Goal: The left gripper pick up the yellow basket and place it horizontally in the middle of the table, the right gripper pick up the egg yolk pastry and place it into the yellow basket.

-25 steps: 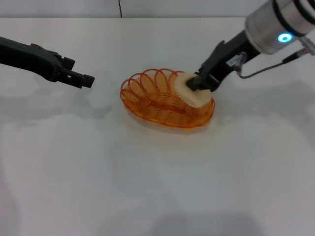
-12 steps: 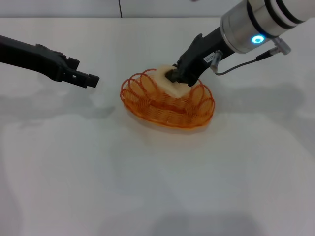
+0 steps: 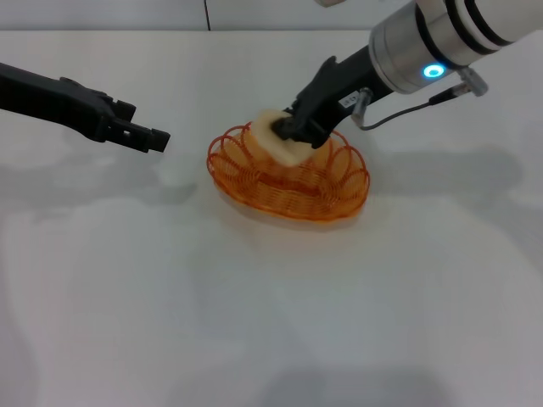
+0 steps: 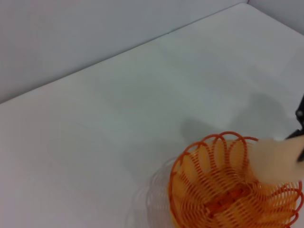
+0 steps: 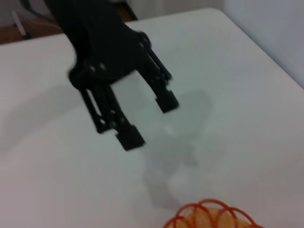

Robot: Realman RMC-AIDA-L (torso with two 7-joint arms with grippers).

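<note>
On the white table [image 3: 254,305], the egg yolk pastry [image 3: 277,136], clamped in the right gripper [image 3: 288,130], has been carried leftward over the yellow basket [image 3: 288,174]; release is judged near; the left gripper [image 3: 146,136] is parked apart, fingers spread.

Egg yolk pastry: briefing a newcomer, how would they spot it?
On the white table, find the yellow basket at its middle. Over its far rim the right gripper pinches the egg yolk pastry: a small cream lump, solid against the orange wire.
</note>
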